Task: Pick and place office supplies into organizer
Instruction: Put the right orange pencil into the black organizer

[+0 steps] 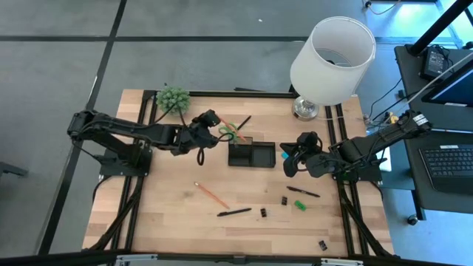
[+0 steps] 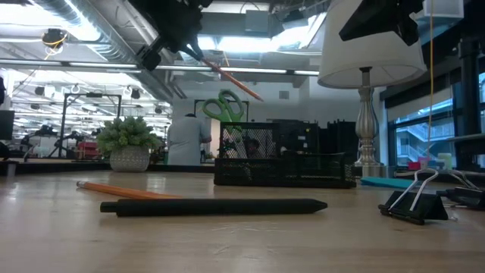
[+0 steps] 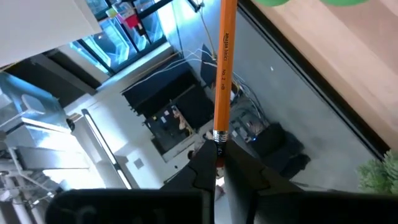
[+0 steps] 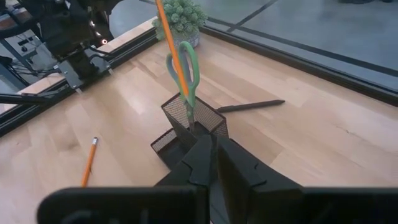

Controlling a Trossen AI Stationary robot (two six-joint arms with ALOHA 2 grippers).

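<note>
An orange pencil (image 3: 224,68) is being gripped at its eraser end by the left end effector (image 3: 217,163), closed narrowly on it, and is being held slanted above the organizer (image 1: 251,154), beside the green-handled scissors (image 4: 185,74) that are standing upright in its tall compartment. The right end effector (image 4: 213,163) is being held with its fingers pressed together, empty, just beside the organizer's other end. A second pencil (image 1: 211,194), a black pen (image 2: 214,206) and binder clips (image 1: 263,213) are lying on the tabletop (image 1: 170,207).
</note>
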